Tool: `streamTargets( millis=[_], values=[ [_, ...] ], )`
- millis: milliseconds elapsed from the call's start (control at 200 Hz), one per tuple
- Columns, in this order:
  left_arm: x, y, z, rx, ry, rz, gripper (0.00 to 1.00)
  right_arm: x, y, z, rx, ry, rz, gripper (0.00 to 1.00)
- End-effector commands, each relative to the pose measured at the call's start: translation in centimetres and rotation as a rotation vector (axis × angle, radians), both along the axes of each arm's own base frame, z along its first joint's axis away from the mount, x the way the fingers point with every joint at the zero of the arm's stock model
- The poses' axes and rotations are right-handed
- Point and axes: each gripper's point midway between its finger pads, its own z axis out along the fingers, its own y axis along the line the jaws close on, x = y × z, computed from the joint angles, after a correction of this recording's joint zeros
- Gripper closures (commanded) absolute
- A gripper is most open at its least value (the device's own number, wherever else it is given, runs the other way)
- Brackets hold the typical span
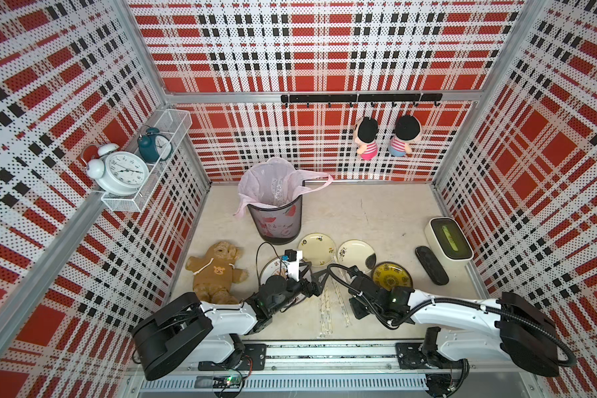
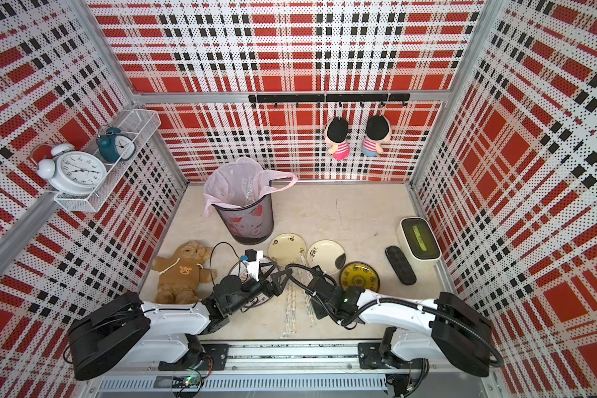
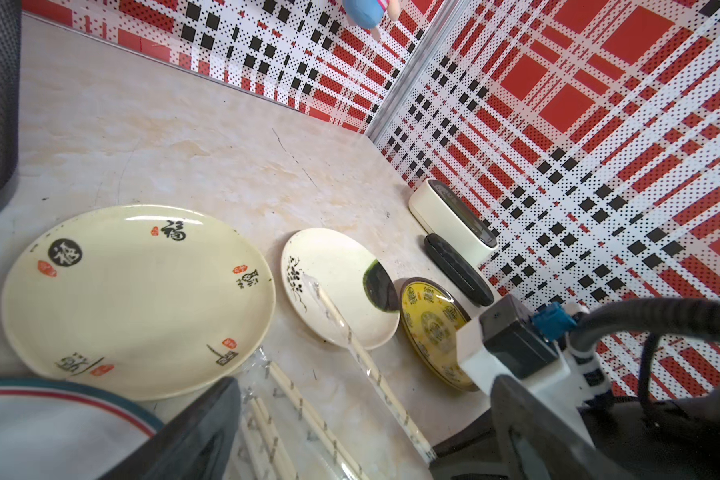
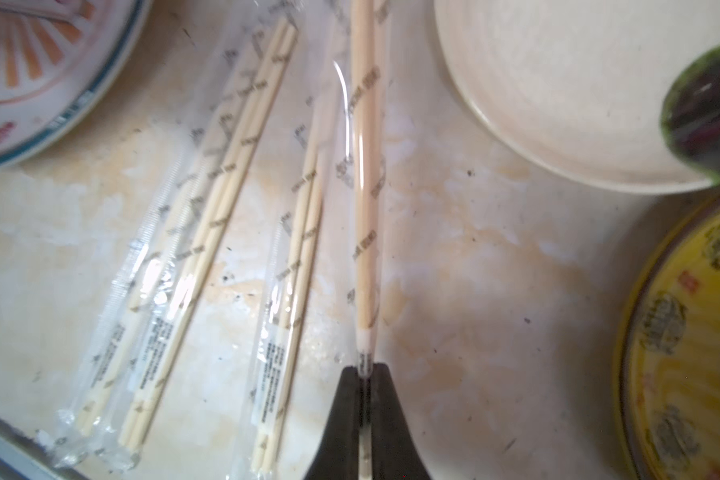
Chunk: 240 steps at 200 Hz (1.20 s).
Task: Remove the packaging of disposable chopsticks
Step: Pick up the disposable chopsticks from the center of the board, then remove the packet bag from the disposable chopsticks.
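Our right hand [image 4: 363, 368] is clenched near one end of a narrow glossy clear plastic sleeve [image 4: 341, 104] with its pair of pale tan wooden chopsticks [image 4: 364, 216] inside.
We judge this end pinch lifts the pack so the sticks can be drawn out. Its far tip is up in the air near the small cream plate with a black blossom sprig [image 3: 337, 253], and our left hand [image 1: 313, 275] hovers released, spread wide, just beside. The sleeve looks crinkly, printed, unopened. Three more wrapped pairs [image 4: 225, 199] lie flat on the beige marbled desk [image 4: 495, 270].
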Motion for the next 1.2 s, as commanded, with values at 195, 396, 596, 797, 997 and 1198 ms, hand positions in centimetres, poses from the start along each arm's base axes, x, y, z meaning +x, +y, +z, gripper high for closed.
streamTargets(
  millis=[195,396,596,797,997,1198],
  values=[
    [1.9,-2.6,4.4,-0.118,-0.087,0.000,0.09,4.0,2.1,5.1,0.235,-0.276,0.060,1.00],
    [3.3,-4.3,6.5,-0.129,-0.145,-0.002,0.21,3.8,2.4,7.3,0.328,-0.395,0.138,1.00],
    [4.8,-4.9,7.0,-0.138,-0.149,0.045,0.34,3.5,2.2,8.6,0.366,-0.471,0.172,1.00],
    [4.8,-5.3,7.8,-0.164,-0.165,0.042,0.53,3.7,2.1,8.8,0.364,-0.501,0.172,1.00],
    [4.7,-5.3,8.2,-0.170,-0.173,0.046,0.69,3.8,2.3,9.0,0.374,-0.516,0.178,1.00],
    [4.7,-5.7,8.5,-0.175,-0.173,0.033,0.78,3.7,2.4,9.1,0.383,-0.522,0.180,1.00]
  ],
)
